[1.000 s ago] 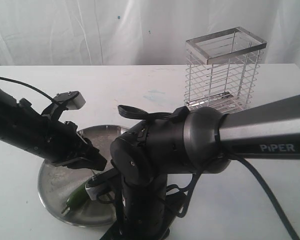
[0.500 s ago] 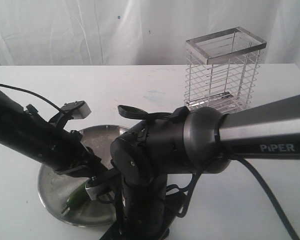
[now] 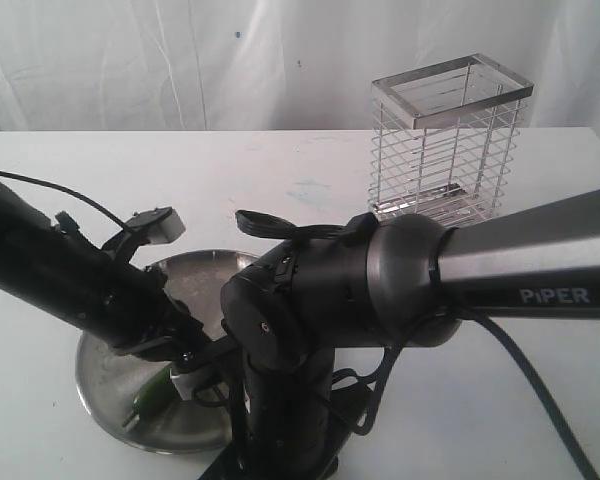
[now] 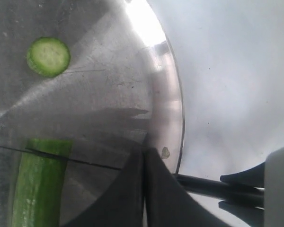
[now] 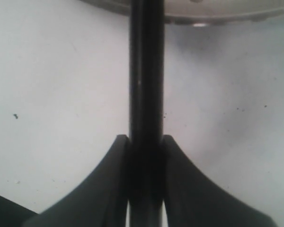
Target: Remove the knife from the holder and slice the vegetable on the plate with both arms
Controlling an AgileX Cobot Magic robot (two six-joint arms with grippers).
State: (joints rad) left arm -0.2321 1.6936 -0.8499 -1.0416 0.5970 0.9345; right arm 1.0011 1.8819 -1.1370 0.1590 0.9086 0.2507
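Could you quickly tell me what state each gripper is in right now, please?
Left gripper: closed, with nothing seen between its fingers.
Right gripper: closed on the knife.

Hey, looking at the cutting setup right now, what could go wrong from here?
1. The left gripper has its fingers pressed together beside the glossy green finger-length vegetable, not around it, so it may roll or slide under the blade.
2. The slim black knife, clamped in the right gripper, crosses the vegetable's cut end close to those fingers; a stroke could strike them.
3. Nothing holds the round brushed steel plate; it might shift under pressure.
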